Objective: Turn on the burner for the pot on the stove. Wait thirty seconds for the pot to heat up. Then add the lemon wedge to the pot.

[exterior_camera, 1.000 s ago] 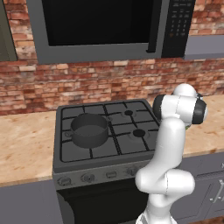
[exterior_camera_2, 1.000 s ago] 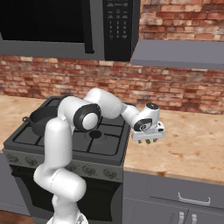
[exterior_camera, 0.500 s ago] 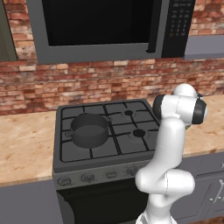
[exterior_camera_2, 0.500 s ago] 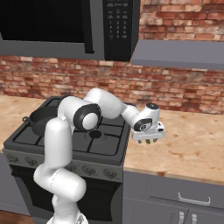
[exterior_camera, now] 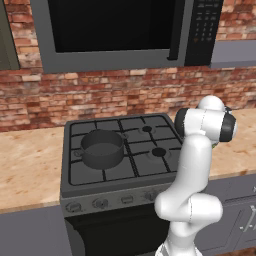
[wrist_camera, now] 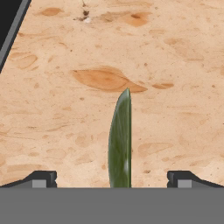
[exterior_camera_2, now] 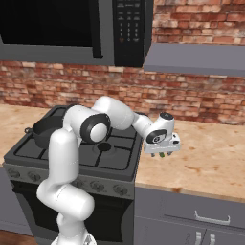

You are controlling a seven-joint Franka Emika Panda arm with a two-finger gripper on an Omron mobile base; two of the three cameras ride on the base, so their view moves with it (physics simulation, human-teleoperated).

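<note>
The dark grey pot (exterior_camera: 102, 148) stands on the front left burner of the stove (exterior_camera: 131, 176); in the right base view the pot (exterior_camera_2: 44, 129) is partly hidden behind my arm. My gripper (exterior_camera_2: 162, 153) hangs low over the tan counter just right of the stove (exterior_camera_2: 117, 161), pointing down. In the hand view the gripper (wrist_camera: 111, 179) is open, its fingertips (wrist_camera: 41, 178) wide apart. The lemon wedge (wrist_camera: 121, 140), a thin dark green sliver seen edge-on, lies on the counter midway between them, touching neither finger.
A row of knobs (exterior_camera: 100, 203) runs along the stove's front panel. A dark microwave (exterior_camera: 125, 30) hangs above the stove against the brick wall. The tan counter (exterior_camera_2: 210, 158) stretches to the right, and the stove's edge (wrist_camera: 11, 30) shows at the hand view's upper left.
</note>
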